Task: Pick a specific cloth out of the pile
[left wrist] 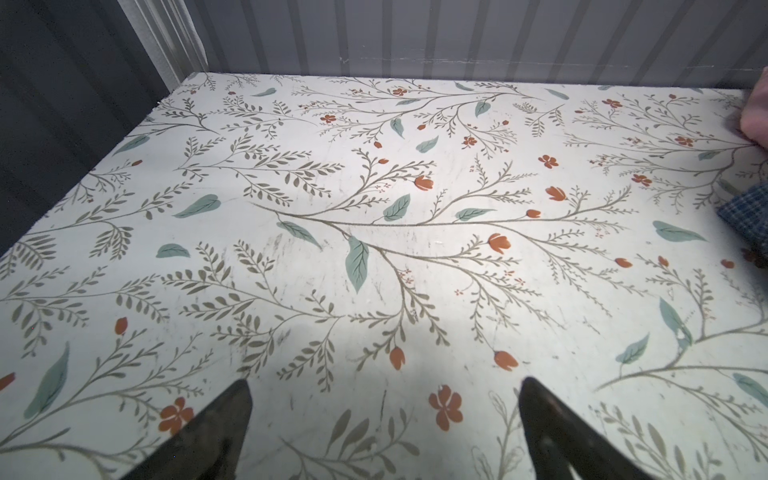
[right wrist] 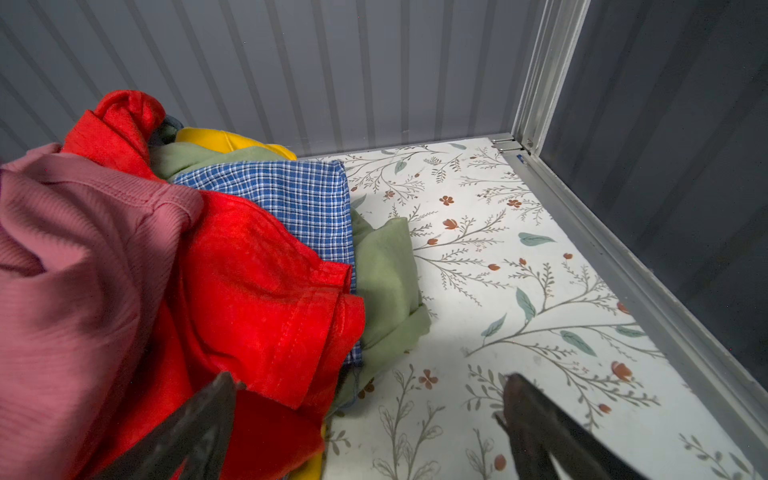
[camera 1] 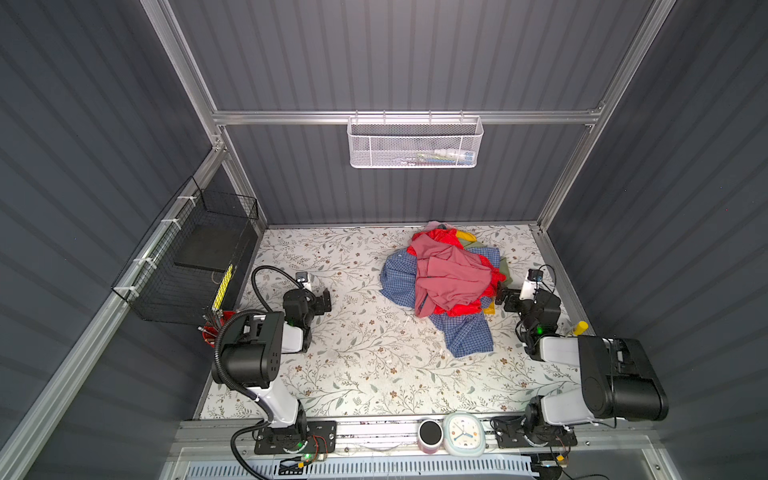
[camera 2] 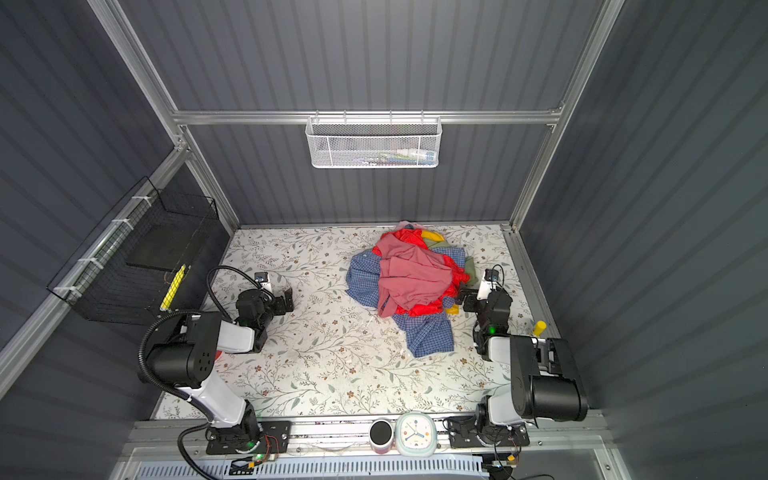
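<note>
Right wrist shows right pincer point(right wrist: 369, 376) wide open, empty, beside pile point(right wrist: 249, 270).

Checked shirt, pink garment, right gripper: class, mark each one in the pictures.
checked shirt point(camera 1: 471, 338): in a top view, on its uncovered front flap.
pink garment point(camera 1: 453, 278): in a top view, on its middle.
right gripper point(right wrist: 369, 376): right wrist view, midway between its fingertips.

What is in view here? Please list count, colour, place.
shirt: 1, blue-white checked, pile bottom
pink garment: 1, pink, pile top
red garment: 1, red, under pink
green garment: 1, olive, pile's right
yellow garment: 1, yellow, pile's back
table: 1, floral, below all
white basket: 1, white, back wall
black basket: 1, black, left wall
clock: 1, pale, front rail
left gripper: 1, black, open, over table
right gripper: 1, black, open, beside pile
</note>
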Motion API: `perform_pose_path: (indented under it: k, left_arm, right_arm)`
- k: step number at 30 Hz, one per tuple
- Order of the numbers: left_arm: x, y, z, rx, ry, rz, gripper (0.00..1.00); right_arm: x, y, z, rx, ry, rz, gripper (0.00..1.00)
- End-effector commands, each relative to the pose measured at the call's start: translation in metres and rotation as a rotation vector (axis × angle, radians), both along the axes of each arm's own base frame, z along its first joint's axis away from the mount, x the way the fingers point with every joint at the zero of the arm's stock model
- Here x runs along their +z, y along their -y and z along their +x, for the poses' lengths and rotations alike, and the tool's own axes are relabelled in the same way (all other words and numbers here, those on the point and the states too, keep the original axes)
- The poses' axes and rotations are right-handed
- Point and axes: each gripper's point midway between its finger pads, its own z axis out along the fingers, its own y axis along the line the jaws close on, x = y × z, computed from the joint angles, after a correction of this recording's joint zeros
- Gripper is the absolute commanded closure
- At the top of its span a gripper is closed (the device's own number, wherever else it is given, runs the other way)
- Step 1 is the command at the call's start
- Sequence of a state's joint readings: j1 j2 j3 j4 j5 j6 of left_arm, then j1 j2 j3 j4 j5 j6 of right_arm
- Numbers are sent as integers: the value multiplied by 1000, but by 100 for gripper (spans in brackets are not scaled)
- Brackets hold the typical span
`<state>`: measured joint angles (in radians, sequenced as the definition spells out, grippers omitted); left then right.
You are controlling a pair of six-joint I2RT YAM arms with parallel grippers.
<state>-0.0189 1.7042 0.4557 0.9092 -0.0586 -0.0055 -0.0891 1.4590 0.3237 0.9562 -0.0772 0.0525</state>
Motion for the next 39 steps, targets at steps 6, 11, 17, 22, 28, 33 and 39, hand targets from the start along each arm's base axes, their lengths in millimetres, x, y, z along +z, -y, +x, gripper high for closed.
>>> perform_pose_path:
  k: [6, 11, 17, 22, 28, 33, 39]
  left_arm:
    - [11, -2, 7, 21, 8, 11, 0]
    - [46, -20, 7, 185, -150, -78, 0]
    - [93, 1, -12, 148, -52, -274, 0]
    - [105, 29, -31, 81, -52, -293, 0]
    - [95, 68, -47, -13, -82, -277, 0]
    - [77, 91, -50, -77, -120, -272, 0]
    - [68, 115, -49, -150, -145, -247, 0]
  right_arm:
    - [8, 6, 1, -38, 25, 16, 1]
    - [32, 20, -10, -133, -59, 98, 1]
    - [64, -14, -33, -12, -134, 342, 2]
    - [70, -38, -56, 58, -163, 512, 10]
    - [50, -52, -86, 41, -290, 672, 24]
    - [16, -59, -108, 12, -376, 737, 32]
    - [-18, -86, -130, 44, -473, 828, 39]
